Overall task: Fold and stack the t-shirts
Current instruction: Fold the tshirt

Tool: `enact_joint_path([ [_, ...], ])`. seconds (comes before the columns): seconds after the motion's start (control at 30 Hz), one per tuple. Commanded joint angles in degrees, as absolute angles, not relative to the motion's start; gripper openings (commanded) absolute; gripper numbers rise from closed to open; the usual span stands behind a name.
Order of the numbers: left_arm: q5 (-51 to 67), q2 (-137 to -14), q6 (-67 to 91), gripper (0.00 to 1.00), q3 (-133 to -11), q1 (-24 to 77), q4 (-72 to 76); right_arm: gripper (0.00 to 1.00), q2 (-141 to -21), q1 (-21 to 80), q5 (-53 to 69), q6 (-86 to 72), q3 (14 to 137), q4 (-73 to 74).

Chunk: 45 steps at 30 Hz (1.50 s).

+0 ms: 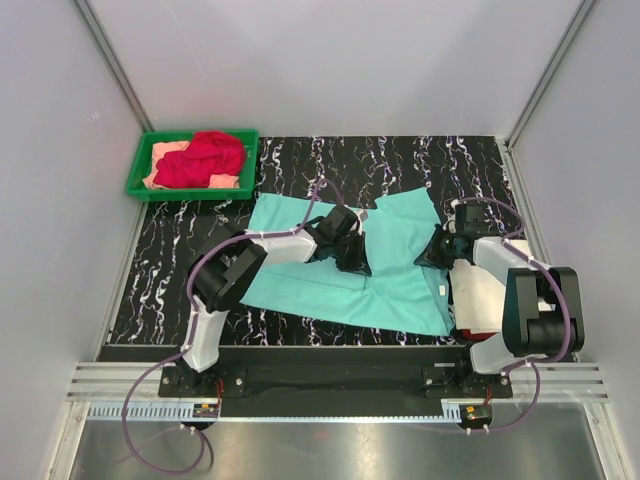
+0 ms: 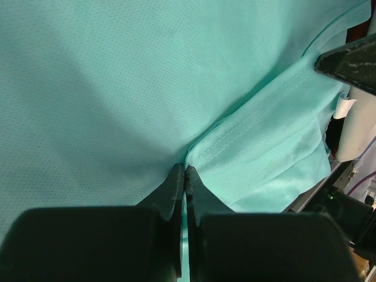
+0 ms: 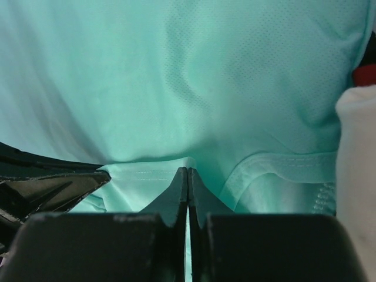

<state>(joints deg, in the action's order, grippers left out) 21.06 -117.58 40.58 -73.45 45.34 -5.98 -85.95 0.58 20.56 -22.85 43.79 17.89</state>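
Note:
A mint-teal t-shirt [image 1: 400,285] lies spread on the black marbled table. My left gripper [image 1: 357,266] sits on its middle. In the left wrist view the left gripper [image 2: 185,168] is shut, pinching a stitched hem fold of the mint-teal t-shirt [image 2: 117,88]. My right gripper [image 1: 438,254] is at the shirt's right edge. Seen from the right wrist, the right gripper [image 3: 188,171] is shut on another hem edge of the mint-teal t-shirt [image 3: 194,70]. A red t-shirt [image 1: 205,156] lies bunched over a peach one [image 1: 163,151] in the tray.
The green tray [image 1: 134,186] stands at the table's back left corner. White cloth [image 1: 478,292] with red cloth [image 1: 470,334] under it lies beside the right arm's base, also showing as white cloth [image 3: 355,176] at the right wrist view's right edge. Grey walls enclose the table.

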Motion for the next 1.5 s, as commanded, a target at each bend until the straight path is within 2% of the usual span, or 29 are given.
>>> enact_joint_path([
  [0.0,19.86,-117.24,39.91,0.00,-74.96,45.70,-6.40,0.01,-87.96,0.35,19.52,-23.03,44.91,16.08],
  [0.07,18.20,-117.42,39.12,0.08,-76.28,45.79,-8.78,0.05,-89.46,0.35,17.59,-23.81,46.66,19.05],
  [0.1,17.41,-117.33,37.98,0.24,-76.99,45.97,-10.70,0.10,-91.39,0.35,13.05,-24.43,47.89,21.68],
  [0.13,16.62,-116.81,37.36,0.30,-77.60,46.05,-11.77,0.11,-92.45,0.35,10.57,-25.56,51.38,28.32],
  [0.2,15.82,-115.76,34.30,0.43,-79.09,46.23,-15.97,0.25,-93.95,0.35,5.83,-26.80,54.30,33.99],
  [0.27,12.67,-112.60,31.74,0.50,-80.86,46.41,-19.23,0.33,-93.78,0.35,3.09,-28.12,57.73,41.70],
  [0.3,10.31,-111.02,29.12,0.56,-81.12,46.32,-21.95,0.42,-92.21,0.26,0.47,-28.30,58.53,43.57],
  [0.4,6.09,-104.60,23.32,0.63,-81.47,46.23,-27.57,0.56,-87.21,0.35,0.26,-28.65,59.94,46.75],
  [0.47,5.45,-100.66,21.28,0.64,-80.52,45.71,-30.40,0.58,-85.88,0.35,1.31,-28.83,61.61,48.25],
  [0.53,4.66,-97.66,20.30,0.59,-77.97,43.69,-32.87,0.58,-85.25,3.33,3.16,-29.18,63.62,49.21],
  [0.57,5.62,-96.25,20.30,0.53,-73.87,42.72,-32.96,0.58,-85.25,5.25,4.03,-29.27,63.98,49.57],
  [0.63,8.51,-91.95,21.00,0.52,-68.93,38.69,-32.00,0.58,-86.48,12.10,6.32,-30.75,65.03,49.31],
  [0.7,10.89,-89.22,20.22,0.56,-62.42,34.38,-29.89,0.62,-89.19,16.59,8.00,-32.42,65.30,48.08],
  [0.73,12.12,-88.86,19.78,0.59,-61.10,33.15,-29.27,0.69,-90.17,20.79,8.17,-34.61,65.39,46.25],
  [0.83,11.17,-90.26,17.14,0.62,-59.33,29.45,-28.13,0.72,-95.08,25.82,8.00,-37.08,67.67,45.09],
  [0.97,10.64,-94.03,17.22,0.63,-59.77,23.75,-25.50,0.77,-101.15,29.26,5.90,-37.71,70.84,45.97],
  [1.17,8.71,-101.33,23.45,0.63,-60.03,17.15,-27.50,0.77,-106.69,31.20,3.61,-35.69,72.42,45.09],
  [1.37,8.44,-99.85,29.16,0.66,-55.12,12.48,-30.49,0.77,-110.13,33.31,3.69,-34.19,74.09,45.09],
  [1.47,8.26,-94.41,30.32,0.66,-53.01,12.48,-30.50,0.78,-108.90,33.84,5.09,-34.28,73.83,44.21],
])
